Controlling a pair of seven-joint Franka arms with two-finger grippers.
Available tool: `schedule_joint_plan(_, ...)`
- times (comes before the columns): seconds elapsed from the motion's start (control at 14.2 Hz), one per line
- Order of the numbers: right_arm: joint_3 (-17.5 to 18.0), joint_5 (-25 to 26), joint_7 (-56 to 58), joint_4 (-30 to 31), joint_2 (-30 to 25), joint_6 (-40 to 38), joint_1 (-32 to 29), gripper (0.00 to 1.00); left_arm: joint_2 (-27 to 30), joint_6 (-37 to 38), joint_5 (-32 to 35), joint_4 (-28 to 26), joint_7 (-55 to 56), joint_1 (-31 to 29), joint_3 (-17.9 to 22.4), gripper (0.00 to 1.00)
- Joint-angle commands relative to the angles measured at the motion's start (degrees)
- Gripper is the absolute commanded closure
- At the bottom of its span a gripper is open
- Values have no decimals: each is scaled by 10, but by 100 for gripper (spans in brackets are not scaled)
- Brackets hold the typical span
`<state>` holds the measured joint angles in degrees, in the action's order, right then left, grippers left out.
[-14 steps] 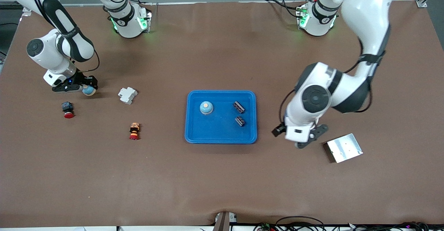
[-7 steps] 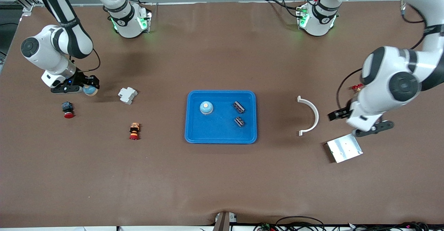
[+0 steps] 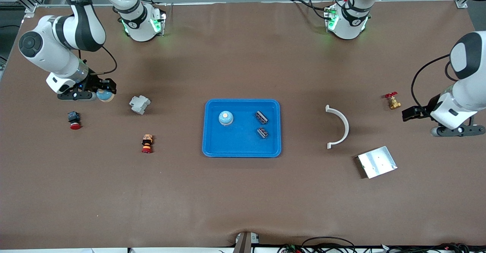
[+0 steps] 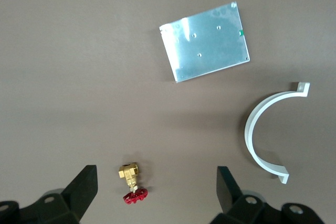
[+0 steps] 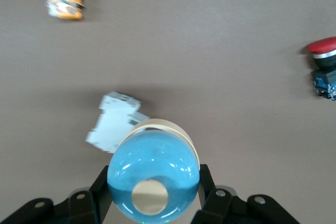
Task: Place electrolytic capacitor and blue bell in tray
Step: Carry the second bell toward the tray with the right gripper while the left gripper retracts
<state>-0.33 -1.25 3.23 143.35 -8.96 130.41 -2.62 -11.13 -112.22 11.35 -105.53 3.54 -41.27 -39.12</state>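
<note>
The bright-blue tray (image 3: pixel 212 146) sits mid-table. In it stand one blue bell (image 3: pixel 226 118) and two dark electrolytic capacitors (image 3: pixel 261 117) (image 3: pixel 262 132). My right gripper (image 3: pixel 102 94) is shut on a second blue bell (image 3: pixel 105 95), held well above the table at the right arm's end, close to a white block (image 3: pixel 139 104). In the right wrist view the bell (image 5: pixel 153 174) fills the space between the fingers. My left gripper (image 3: pixel 452 130) is open and empty, over the table at the left arm's end, near a brass valve (image 3: pixel 392 100); the valve also shows in the left wrist view (image 4: pixel 131 182).
A red push-button (image 3: pixel 74 119) and an orange-and-red button (image 3: pixel 147 143) lie at the right arm's end. A white curved clip (image 3: pixel 339 127) and a silver metal plate (image 3: pixel 376 162) lie between the tray and the left gripper.
My left arm has swung away from the tray toward its end of the table, uncovering the clip and valve. My right gripper has risen clearly and moved a little toward the tray with the bell.
</note>
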Motion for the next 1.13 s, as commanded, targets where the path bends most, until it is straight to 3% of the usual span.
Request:
schedule_joint_plan(0.0, -3, 2, -72, -24, -4, -26, 48, 100, 13, 17, -21, 15, -8, -12, -3, 0)
schedule_joint_plan(0.64, -2, 3, -258, -97, 53, -24, 163, 100, 33, 8, -74, 26, -2, 13, 11, 0)
schedule_joint_plan(0.78, -2, 4, -307, -130, 83, -28, 196, 100, 45, 7, -81, 24, 0, 112, 123, 0)
schedule_joint_plan(1.06, -3, 5, -421, -205, 156, -28, 265, 100, 63, 7, -90, 13, 0, 238, 255, 0)
